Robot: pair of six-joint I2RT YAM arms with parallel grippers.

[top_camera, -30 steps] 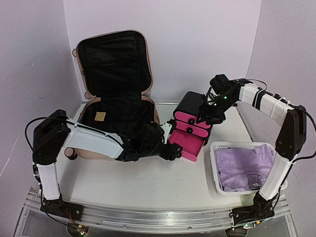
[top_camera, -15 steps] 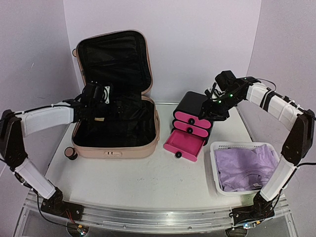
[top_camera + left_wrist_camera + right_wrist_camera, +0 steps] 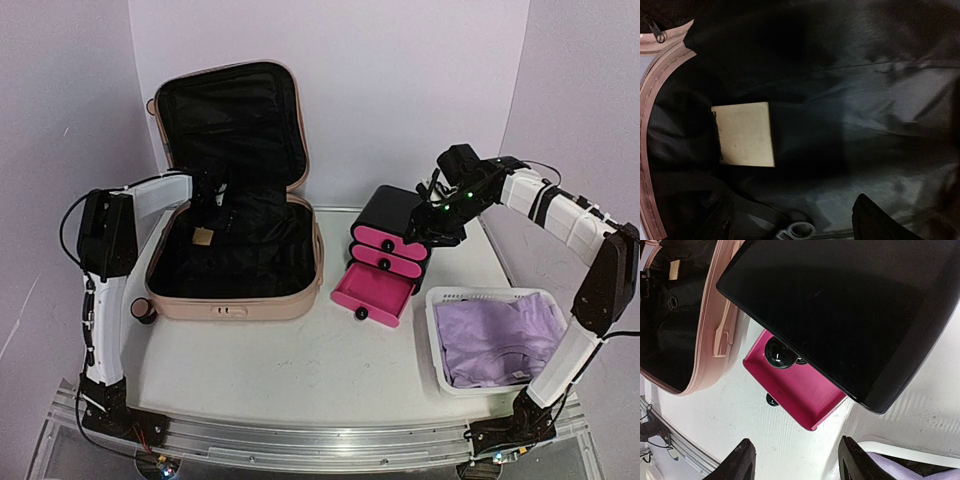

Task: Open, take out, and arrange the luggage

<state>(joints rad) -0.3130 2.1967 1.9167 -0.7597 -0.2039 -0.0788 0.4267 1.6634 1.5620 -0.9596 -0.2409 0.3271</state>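
The pale pink luggage (image 3: 300, 285) lies open at the left of the table, lid upright against the back wall, black lining showing. My left gripper (image 3: 215, 192) hangs over its back left inside. In the left wrist view the left gripper (image 3: 800, 225) is open and empty above the lining (image 3: 880, 100), near a tan label (image 3: 745, 134), a strap and a grey ring (image 3: 799, 231). My right gripper (image 3: 440, 215) is open and empty above the black-and-pink drawer box (image 3: 385, 240); the right wrist view shows its fingertips (image 3: 742, 460) spread over the table.
The drawer box's bottom pink drawer (image 3: 800, 390) is pulled out toward the front. A white basket (image 3: 440, 300) with purple cloth (image 3: 495, 335) stands at the front right. The luggage's pink shell (image 3: 715, 325) lies just left of the drawer box.
My left arm has swung from the pulled-out drawer over to the luggage and now reaches into its back left part. The right gripper has barely moved and stayed by the drawer box.
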